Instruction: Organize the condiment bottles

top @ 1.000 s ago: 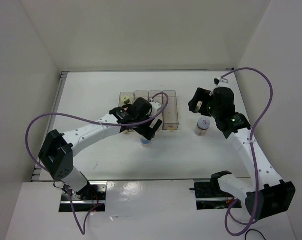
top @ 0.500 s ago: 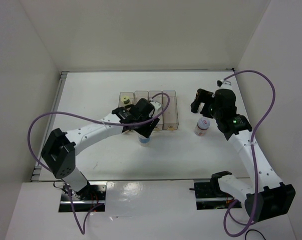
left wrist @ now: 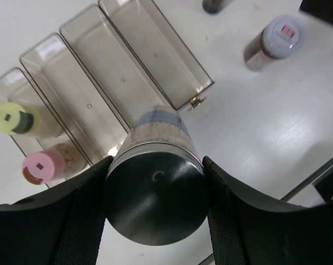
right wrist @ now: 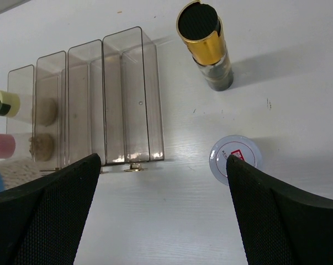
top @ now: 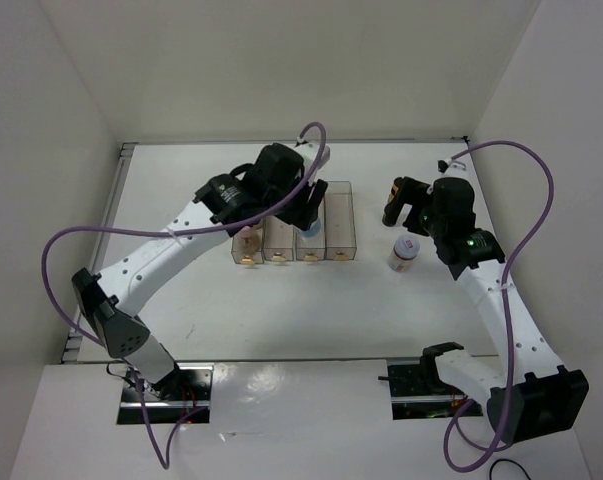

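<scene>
Top external view: nearest the arm bases, the white-lidded jar with red mark [top: 403, 254] stands upright on the table [top: 281, 320], right of the row of clear bins [top: 338, 222] and apart from it. No gripper touches this jar.

The right gripper [top: 401, 200] hovers just beyond this jar. In the right wrist view its fingers [right wrist: 45, 221] are spread wide with nothing between them.

Four bins stand side by side. The yellow-green-capped jar [left wrist: 11, 118] and the pink-capped jar [left wrist: 42, 165] stand at the left end of the row, the pink-capped one at the nearer end. The exact compartment of each cannot be determined.

The left gripper [left wrist: 155, 182] is clamped on the wider jar with blue band [left wrist: 155, 130], one finger on each side. The jar's dark round end faces the left wrist camera. In the top view the jar is in line with the third bin from the left. It is above the bin, not inside it.

Farthest out, the slim dark brown bottle [right wrist: 207, 49] stands upright on the table beyond the red-marked jar, right of the bins.
</scene>
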Controlling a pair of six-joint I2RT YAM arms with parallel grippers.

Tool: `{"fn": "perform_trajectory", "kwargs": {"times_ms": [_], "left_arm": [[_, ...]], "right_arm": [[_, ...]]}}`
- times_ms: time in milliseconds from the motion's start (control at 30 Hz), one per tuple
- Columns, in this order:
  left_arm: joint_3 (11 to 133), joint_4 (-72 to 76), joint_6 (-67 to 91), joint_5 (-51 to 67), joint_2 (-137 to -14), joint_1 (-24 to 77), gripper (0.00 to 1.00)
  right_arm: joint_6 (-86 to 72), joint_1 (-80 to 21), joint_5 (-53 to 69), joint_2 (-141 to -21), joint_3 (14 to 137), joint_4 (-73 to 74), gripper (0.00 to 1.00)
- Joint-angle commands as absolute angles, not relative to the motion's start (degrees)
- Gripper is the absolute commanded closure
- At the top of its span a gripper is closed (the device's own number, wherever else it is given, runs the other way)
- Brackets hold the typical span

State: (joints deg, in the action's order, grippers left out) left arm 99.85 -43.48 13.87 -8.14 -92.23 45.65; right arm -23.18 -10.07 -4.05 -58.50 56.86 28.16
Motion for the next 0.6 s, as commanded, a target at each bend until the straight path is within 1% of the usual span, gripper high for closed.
{"fn": "perform_trajectory", "kwargs": {"times_ms": [0, 133, 333, 567], "left_arm": [[104.4, -43.8, 14.3, -11.7, -91.1, 43.8, 0.39], [107.9, -44.3, 16.3, -13.7, -96.0, 40.2, 0.41], [109.2, -42.8, 17.3, -14.2, -100.8, 34.5, 0.41], [108.7, -38.5, 17.3, -9.1, -104.7, 30.4, 0.41]], "right_arm": [[-23.6, -9.6, -4.0, -57.5, 56.7, 26.4, 0.02], [-24.8, -9.1, -4.8, -58.0, 56.7, 26.4, 0.02], [-25.3, -8.5, -8.1, -57.5, 56.7, 27.4, 0.02], [-26.6, -7.4, -9.5, -58.0, 56.2, 27.4, 0.02]]}}
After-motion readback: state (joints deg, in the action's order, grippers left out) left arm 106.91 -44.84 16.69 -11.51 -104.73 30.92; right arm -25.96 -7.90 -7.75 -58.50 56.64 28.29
